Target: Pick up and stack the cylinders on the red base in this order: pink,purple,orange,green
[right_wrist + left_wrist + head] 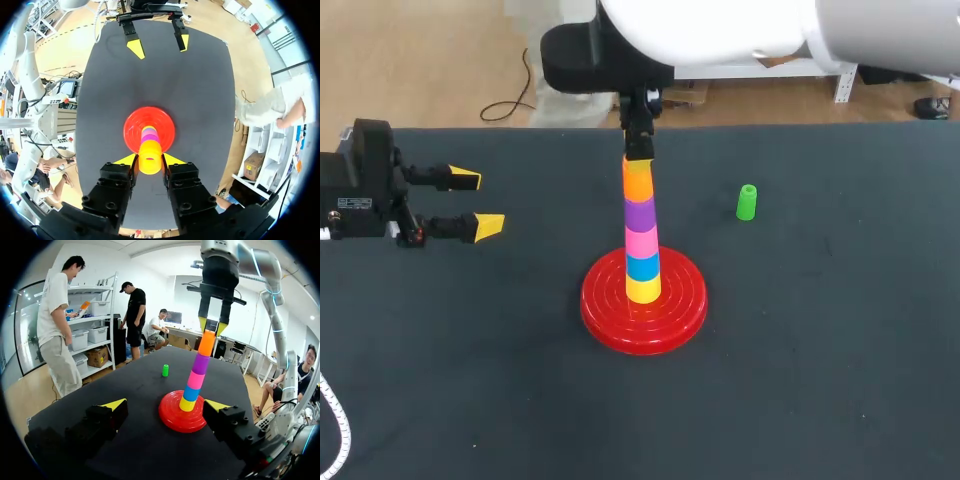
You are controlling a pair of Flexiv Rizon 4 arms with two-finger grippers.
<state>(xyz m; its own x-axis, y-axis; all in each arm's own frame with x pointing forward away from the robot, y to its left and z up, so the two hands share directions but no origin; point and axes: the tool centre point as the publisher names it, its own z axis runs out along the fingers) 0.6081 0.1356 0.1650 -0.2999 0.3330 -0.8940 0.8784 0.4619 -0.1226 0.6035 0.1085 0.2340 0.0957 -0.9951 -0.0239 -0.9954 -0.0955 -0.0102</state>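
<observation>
The left end effector [477, 202] hangs released over the bench [820, 350], with the red base [605, 310] well ahead of it. On the base rises a stack [642, 262]: yellow, blue, pink, purple. The right end effector [211, 326] grasps the topmost orange cylinder [638, 182] from above. The green cylinder [747, 202] stands beyond, apart from both.
</observation>
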